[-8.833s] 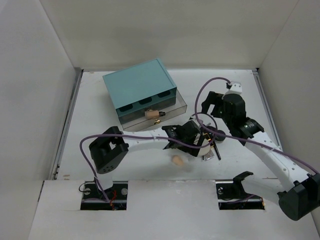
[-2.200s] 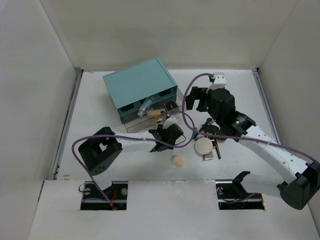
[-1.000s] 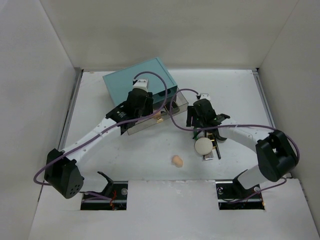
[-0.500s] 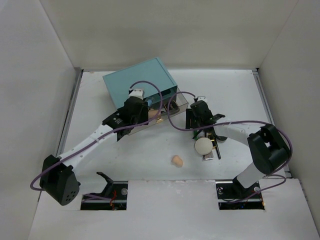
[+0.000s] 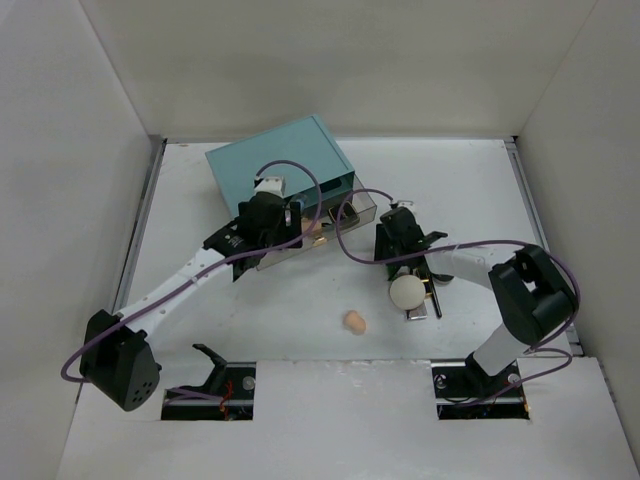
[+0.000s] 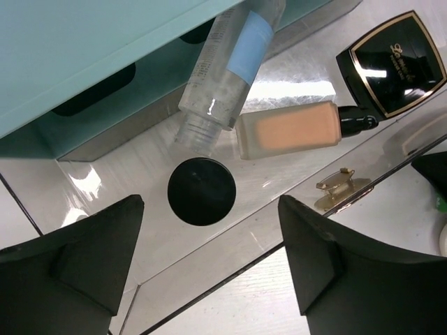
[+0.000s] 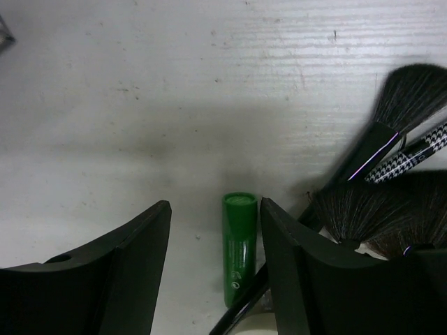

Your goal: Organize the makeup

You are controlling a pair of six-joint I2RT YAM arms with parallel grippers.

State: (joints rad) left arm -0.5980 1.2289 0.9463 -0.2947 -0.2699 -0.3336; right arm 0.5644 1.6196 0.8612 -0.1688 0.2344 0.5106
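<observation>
Green plastic tube (image 7: 239, 244) lies on the white table (image 7: 140, 105) between the parted fingers of my right gripper (image 7: 216, 204), beside the brushes (image 7: 391, 118). It looks light, stiff, slick and likely to roll; I'd pinch mid-barrel. My left gripper (image 6: 211, 202) hangs spread, empty, over the drawer (image 6: 133, 183).

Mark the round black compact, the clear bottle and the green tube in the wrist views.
round black compact (image 6: 201, 190), left wrist view, centre of its lid.
clear bottle (image 6: 225, 73), left wrist view, middle of its clear body.
green tube (image 7: 238, 248), right wrist view, middle of its barrel.
</observation>
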